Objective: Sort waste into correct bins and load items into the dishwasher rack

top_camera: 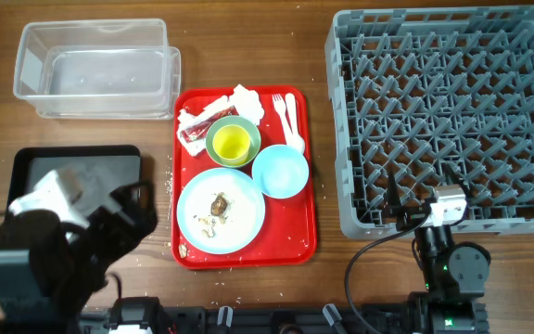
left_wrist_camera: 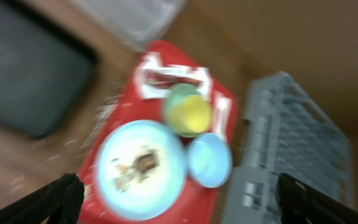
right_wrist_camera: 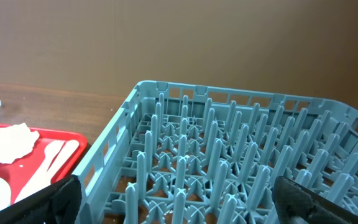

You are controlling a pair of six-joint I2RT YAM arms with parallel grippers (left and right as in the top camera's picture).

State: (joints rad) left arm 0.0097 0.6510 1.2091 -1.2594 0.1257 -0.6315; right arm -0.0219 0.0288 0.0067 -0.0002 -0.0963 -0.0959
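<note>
Overhead, the light blue plate (top_camera: pixel 241 219) bearing food scraps (top_camera: pixel 219 203) is seen on the red tray (top_camera: pixel 291 237), between the black tray (top_camera: pixel 35 163) and the dishwasher rack (top_camera: pixel 448 111). Left wrist: the left gripper (left_wrist_camera: pixel 180 200) is held spread wide above the blurred plate. Right wrist: the right gripper (right_wrist_camera: pixel 179 202) is likewise spread, facing the rack's far wall.

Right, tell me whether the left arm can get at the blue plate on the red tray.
Probably yes. The plate lies uncovered on the red tray's left side, nearest that arm; nothing stands between it and the open left pincer. Only scraps sit on it.
</note>
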